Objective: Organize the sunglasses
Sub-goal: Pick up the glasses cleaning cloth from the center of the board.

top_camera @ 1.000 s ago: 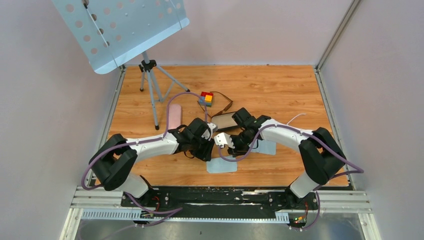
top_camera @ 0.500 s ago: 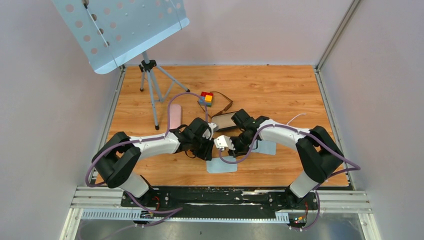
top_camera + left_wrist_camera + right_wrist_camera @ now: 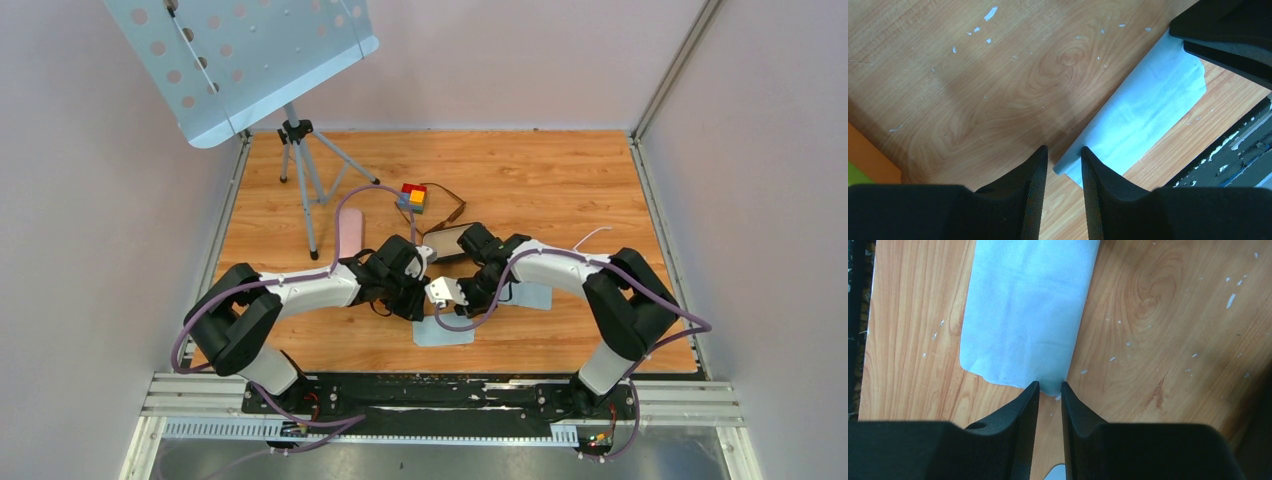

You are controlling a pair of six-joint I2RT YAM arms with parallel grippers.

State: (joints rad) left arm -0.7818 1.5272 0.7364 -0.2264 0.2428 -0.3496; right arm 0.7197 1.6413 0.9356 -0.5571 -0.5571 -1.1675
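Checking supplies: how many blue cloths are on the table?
2. The front cloth lies centre-front; the right cloth lies partly under the right arm. Others may be hidden.

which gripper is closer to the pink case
Left. The left gripper hangs over the corner of the blue cloth nearest the pink case; the right gripper is over the cloth's opposite edge, farther off.

The left arm and the right arm each rise from the base, fold at the elbow and stretch inward. Their wrists end up close together in the middle without touching. The left gripper points downward, with a narrow gap between its two dark fingers. The right gripper also points downward, and its fingers stand slightly closer together, still not touching.
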